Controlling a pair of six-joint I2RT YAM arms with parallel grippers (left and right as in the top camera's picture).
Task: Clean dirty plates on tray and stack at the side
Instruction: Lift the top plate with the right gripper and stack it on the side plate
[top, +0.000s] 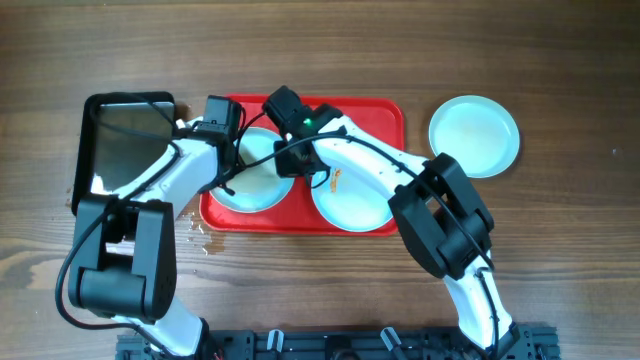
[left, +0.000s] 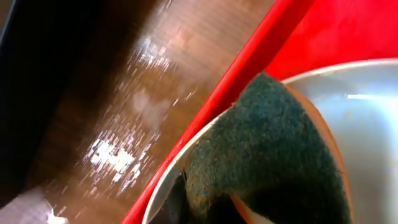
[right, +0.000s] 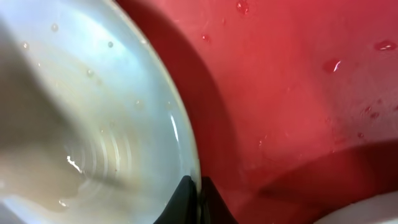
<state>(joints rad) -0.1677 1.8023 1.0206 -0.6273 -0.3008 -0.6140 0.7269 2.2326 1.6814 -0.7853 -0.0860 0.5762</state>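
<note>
The red tray (top: 380, 115) holds two pale plates. My right gripper (top: 296, 160) is shut on the rim of the left plate (top: 255, 190); in the right wrist view its fingers (right: 198, 194) pinch that wet plate's edge (right: 93, 124) over the tray floor (right: 298, 93). My left gripper (top: 236, 160) is shut on a dark green sponge with an orange backing (left: 267, 149) that rests on the same plate (left: 367, 124) by the tray rim (left: 249, 68). The second plate (top: 355, 200) has an orange smear near its rim. A third plate (top: 474, 135) lies on the table right of the tray.
A glossy black tray (top: 125, 140) lies left of the red tray. Water drops wet the wood (left: 118, 155) between them and at the red tray's front left corner (top: 205, 235). The second plate's edge shows in the right wrist view (right: 367, 211).
</note>
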